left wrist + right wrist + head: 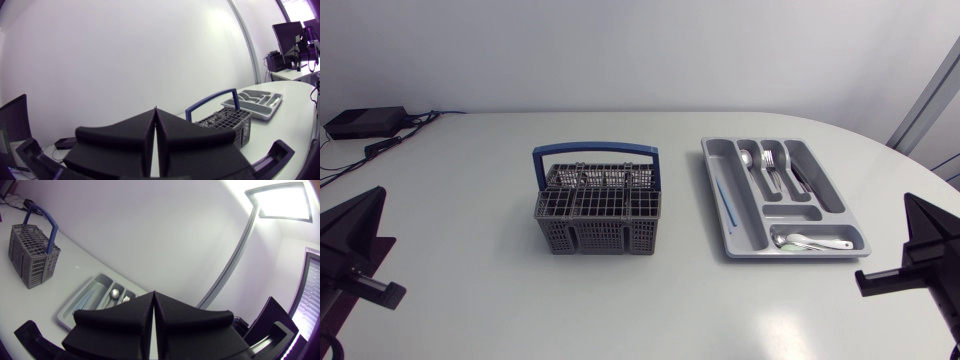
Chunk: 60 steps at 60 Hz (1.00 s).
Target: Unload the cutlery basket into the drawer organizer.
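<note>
Both arms moving, cutlery already sorted
Left gripper [155, 119] and right gripper [154, 299] clenched on nothing; cutlery basket [225, 125] well ahead of the left jaws, seemingly bare; drawer organizer [828, 190] ahead of the right jaws holds the cutlery [768, 165], so unloading looks done

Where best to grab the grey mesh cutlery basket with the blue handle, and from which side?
Grip the blue handle at the middle of its top bar, coming down from above. It stands upright, arching over the grey mesh cutlery basket, leaving clear space under the bar for a finger on each side. The basket's walls look too wide to span.
</note>
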Each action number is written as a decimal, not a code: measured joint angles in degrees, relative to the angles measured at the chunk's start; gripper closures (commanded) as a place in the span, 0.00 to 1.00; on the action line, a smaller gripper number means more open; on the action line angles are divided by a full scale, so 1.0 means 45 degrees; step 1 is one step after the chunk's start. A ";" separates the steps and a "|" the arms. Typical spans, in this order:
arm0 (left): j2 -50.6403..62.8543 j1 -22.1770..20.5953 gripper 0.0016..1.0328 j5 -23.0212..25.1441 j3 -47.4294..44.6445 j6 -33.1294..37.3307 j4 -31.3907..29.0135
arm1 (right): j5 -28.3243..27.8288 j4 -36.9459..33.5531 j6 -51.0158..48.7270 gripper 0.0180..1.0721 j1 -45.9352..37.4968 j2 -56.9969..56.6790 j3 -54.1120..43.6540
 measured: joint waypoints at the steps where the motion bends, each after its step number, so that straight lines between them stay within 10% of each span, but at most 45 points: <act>1: 0.0000 0.0000 0.97 -0.0044 -0.0019 0.0000 0.0019 | 0.0000 0.0029 0.0015 0.95 0.0000 0.0000 -0.0034; 60: 0.0000 -0.1957 0.97 -0.2589 -0.0500 -0.0097 0.0000 | 0.0083 0.0661 0.0369 0.95 0.0000 -0.0005 -0.1370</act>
